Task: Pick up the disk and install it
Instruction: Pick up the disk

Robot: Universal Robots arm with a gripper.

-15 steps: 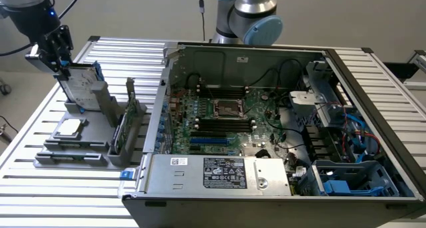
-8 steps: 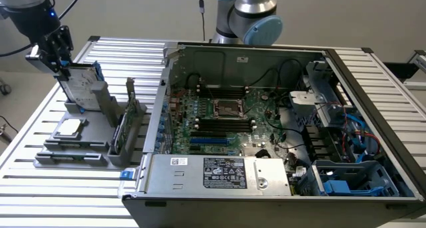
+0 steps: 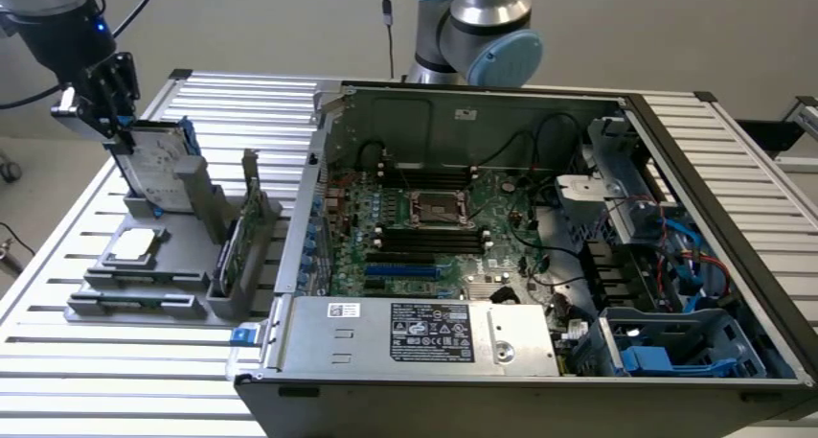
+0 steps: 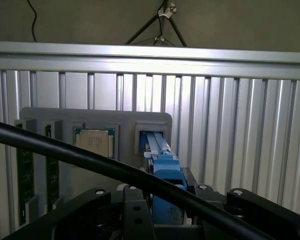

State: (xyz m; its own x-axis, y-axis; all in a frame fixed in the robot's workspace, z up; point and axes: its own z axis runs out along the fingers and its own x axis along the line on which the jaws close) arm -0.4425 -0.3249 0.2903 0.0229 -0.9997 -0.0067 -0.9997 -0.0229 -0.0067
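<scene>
**Exterior view.** The gripper [image 3: 113,122] stands at the top edge of the disk [image 3: 164,165], on the exterior view's left. The disk stands on edge, leaning slightly, in a slot of the grey holder [image 3: 141,299] on the slatted table [image 3: 77,380]. A chip [image 3: 136,245] lies flat in the holder just beside it. A green card [image 3: 230,256] stands on edge near by. The open case [image 3: 511,227] is well apart, on the exterior view's right.

**Wrist view.** The disk's blue rail [image 4: 162,150] runs from the holder slot up into the gripper. Whether the gripper is clamped on the disk cannot be told. A black cable [image 4: 65,152] crosses in front.
</scene>
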